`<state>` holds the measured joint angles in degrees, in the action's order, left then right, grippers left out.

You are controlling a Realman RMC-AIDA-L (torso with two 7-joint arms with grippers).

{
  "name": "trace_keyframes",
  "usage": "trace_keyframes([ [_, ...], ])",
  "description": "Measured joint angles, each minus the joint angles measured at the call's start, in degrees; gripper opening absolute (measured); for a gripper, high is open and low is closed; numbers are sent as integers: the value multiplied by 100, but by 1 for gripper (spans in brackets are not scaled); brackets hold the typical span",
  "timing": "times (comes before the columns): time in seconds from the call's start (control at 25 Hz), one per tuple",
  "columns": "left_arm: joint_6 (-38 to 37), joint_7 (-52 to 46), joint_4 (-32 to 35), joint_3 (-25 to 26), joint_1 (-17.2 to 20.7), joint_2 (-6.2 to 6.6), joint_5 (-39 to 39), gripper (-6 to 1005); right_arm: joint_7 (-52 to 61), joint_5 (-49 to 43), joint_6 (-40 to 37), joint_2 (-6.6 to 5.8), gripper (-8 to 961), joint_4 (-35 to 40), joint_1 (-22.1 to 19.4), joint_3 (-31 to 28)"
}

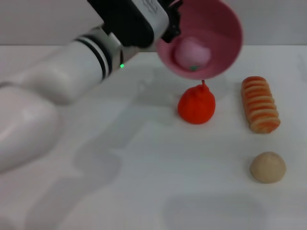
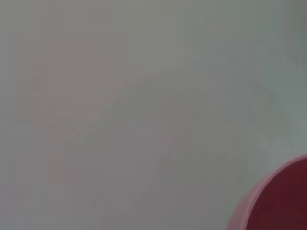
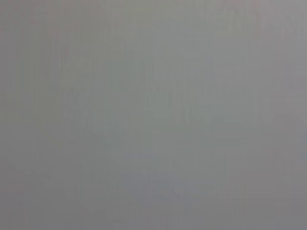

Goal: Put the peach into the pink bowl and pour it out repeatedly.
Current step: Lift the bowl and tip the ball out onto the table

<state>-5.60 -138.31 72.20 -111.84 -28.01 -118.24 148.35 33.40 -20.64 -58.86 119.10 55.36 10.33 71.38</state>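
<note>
Gripping the rim of the pink bowl [image 1: 211,36], my left gripper [image 1: 169,25] holds it tilted in the air above the table [image 1: 144,167]. Inside lies the peach [image 1: 192,53], over the red-orange fruit [image 1: 196,105].

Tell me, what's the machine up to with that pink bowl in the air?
The left pincer grips the rim of the pink bowl and holds it tipped above the white table. The peach sits inside, not yet poured out. Below lie a red-orange fruit, a striped bread roll and a beige ball. The right arm is out of sight.
</note>
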Motion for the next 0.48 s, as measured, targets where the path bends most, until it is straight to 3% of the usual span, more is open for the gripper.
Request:
trace_keyframes([
  [0.2, 1867, -1, -299, -924, 370, -3, 15, 46, -11, 13, -6, -1, 514, -11, 68, -4],
  [0.48, 2989, -10, -672, -1396, 453, -7, 33, 45, -18, 24, -10, -10, 513, -19, 105, 37],
])
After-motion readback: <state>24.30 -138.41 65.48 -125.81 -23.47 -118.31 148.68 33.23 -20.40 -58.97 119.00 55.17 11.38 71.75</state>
